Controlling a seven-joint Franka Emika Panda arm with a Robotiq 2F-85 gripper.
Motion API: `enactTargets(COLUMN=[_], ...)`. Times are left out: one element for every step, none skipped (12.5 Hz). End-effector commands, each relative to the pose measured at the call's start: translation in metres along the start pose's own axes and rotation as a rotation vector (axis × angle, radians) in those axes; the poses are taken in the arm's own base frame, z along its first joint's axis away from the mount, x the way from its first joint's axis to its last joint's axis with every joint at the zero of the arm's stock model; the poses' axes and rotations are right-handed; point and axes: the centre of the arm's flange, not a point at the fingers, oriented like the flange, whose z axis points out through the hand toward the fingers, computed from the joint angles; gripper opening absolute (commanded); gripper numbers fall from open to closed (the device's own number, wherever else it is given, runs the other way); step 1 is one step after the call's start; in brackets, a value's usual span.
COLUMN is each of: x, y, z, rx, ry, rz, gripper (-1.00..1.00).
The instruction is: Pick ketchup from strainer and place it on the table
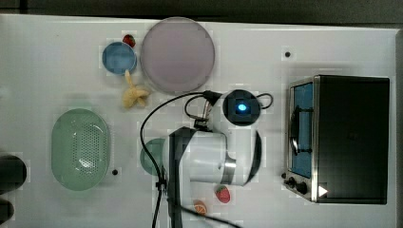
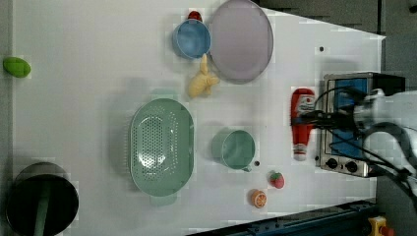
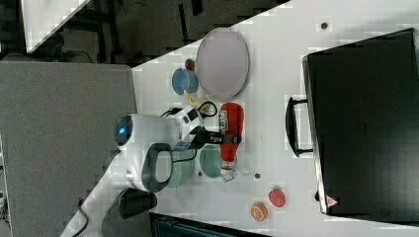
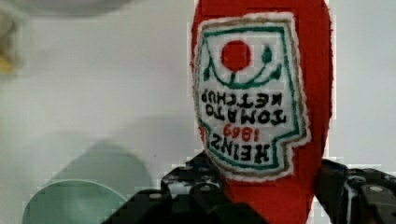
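Ketchup, a red squeeze bottle (image 2: 302,123) with a white cap and stitched white label, sits clamped at its waist between the black gripper (image 3: 223,138) fingers, beside the silver toaster oven (image 2: 344,123) and well apart from the pale green oval perforated plastic strainer (image 2: 161,145). From above, the arm hides it; the wrist camera reads the label. On the white table (image 2: 88,98): two strawberries, two cups, one plate.

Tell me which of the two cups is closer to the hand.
The green cup, next to the hand holding the ketchup; the blue cup sits beside the plate.
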Motion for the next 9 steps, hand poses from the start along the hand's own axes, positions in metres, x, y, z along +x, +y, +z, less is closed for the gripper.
enactTargets(x=[0.016,0.017,0.018,0.017,0.018,0.019,0.02,0.019,0.016], y=[0.002,0.001,-0.003,-0.003,-0.003,-0.003,-0.004,-0.005,-0.005], z=[0.019,0.026,0.023,0.017,0.003,-0.019,-0.044,-0.07,-0.098], rx=[0.017,0.021,0.021,0.018,0.015,0.012,0.008,0.003,0.0], ry=[0.05,0.048,0.052,0.055,0.07,0.098,0.122,0.133,0.138], rz=[-0.037,-0.04,-0.046,-0.044,-0.025,0.009,0.05,0.106,0.183], gripper=[0.61,0.83,0.99,1.0,1.0,1.0,1.0,1.0,1.0])
